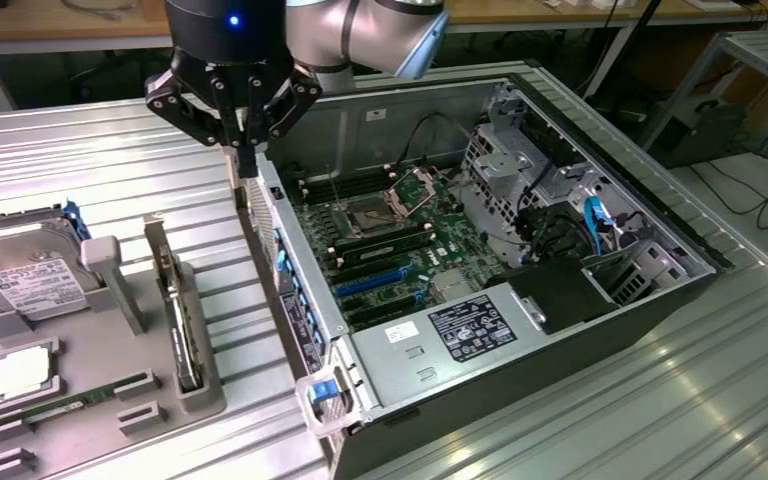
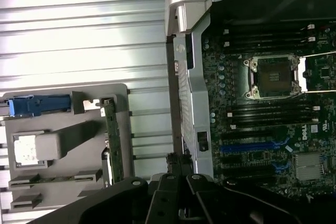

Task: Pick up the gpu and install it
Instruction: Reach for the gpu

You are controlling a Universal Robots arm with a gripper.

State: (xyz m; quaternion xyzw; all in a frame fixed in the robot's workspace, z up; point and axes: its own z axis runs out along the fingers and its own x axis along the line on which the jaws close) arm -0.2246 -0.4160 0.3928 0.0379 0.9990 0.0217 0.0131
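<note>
**A:** Tray (image 1: 104,345) first. What stands in it?

**B:** The graphics card (image 1: 181,320), upright on its long edge in a grey slotted holder (image 1: 204,395). I judge that is so fingers can come down on its top edge. The hard drive (image 1: 31,285) stands upright beside it.

**A:** And beyond?

**B:** The computer case (image 1: 284,270) lies on its side with the cover off. That leaves the board (image 1: 384,250) and its blue slots (image 1: 373,285) facing up, ready for a card to drop in.

**A:** The gripper?

**B:** The gripper (image 1: 241,178) hangs over the far end of the case wall nearest the tray, well apart from the graphics card. Its fingers (image 1: 240,160) are pressed together, and I make out nothing between them. The arm (image 1: 357,35) comes in from behind, wrist pointing straight down.
</note>
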